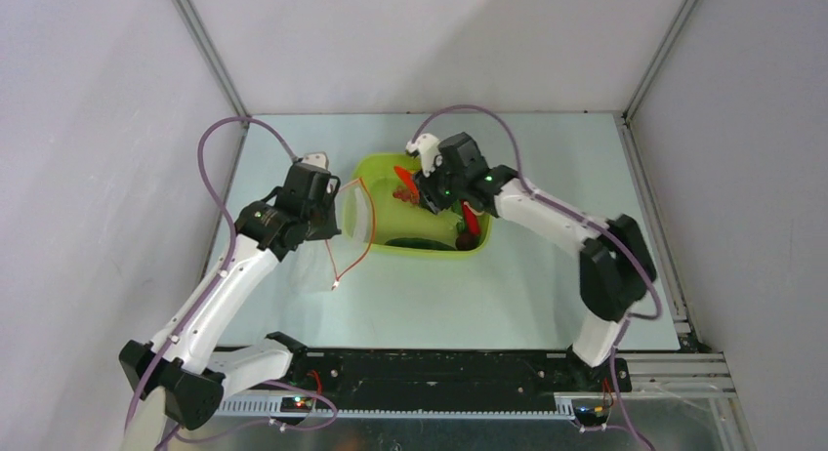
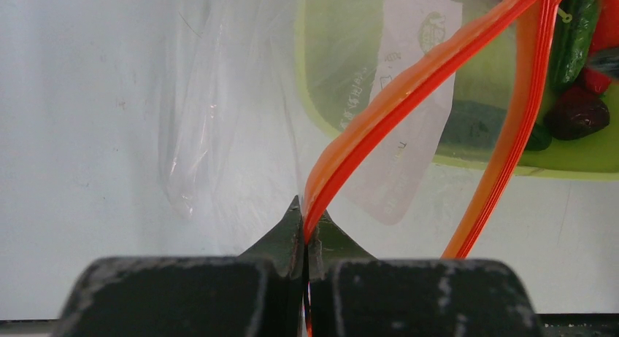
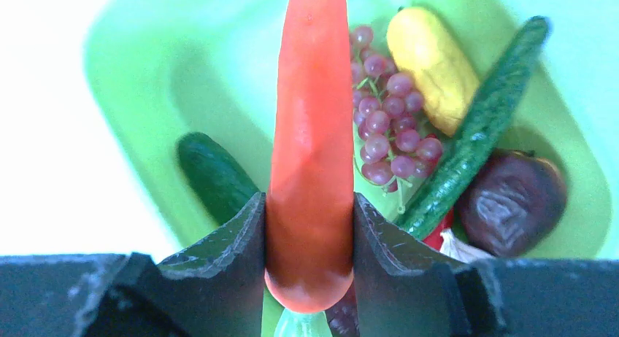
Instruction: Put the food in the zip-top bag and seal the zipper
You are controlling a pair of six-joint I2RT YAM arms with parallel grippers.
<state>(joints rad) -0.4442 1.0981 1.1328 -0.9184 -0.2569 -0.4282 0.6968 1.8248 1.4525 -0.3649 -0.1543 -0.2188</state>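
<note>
My right gripper (image 3: 309,227) is shut on the thick end of the orange carrot (image 3: 310,118) and holds it above the lime-green tray (image 3: 131,74). In the tray lie purplish grapes (image 3: 387,133), a yellow lemon (image 3: 431,67), a long green cucumber (image 3: 474,125), a second short cucumber (image 3: 212,176), a dark maroon ball (image 3: 514,202), a bit of red chili (image 3: 438,236) and pale garlic (image 3: 456,246). My left gripper (image 2: 306,220) is shut on the orange-red zipper (image 2: 394,96) of the clear bag (image 2: 219,118). It holds the mouth open beside the tray's left edge (image 1: 376,173). The white label (image 2: 416,74) shows through the bag.
The tray sits mid-table between both arms (image 1: 430,183). The bag (image 1: 353,217) hangs against its left rim, and its zipper loop (image 1: 344,261) trails down toward the near side. Grey walls and frame posts enclose the table.
</note>
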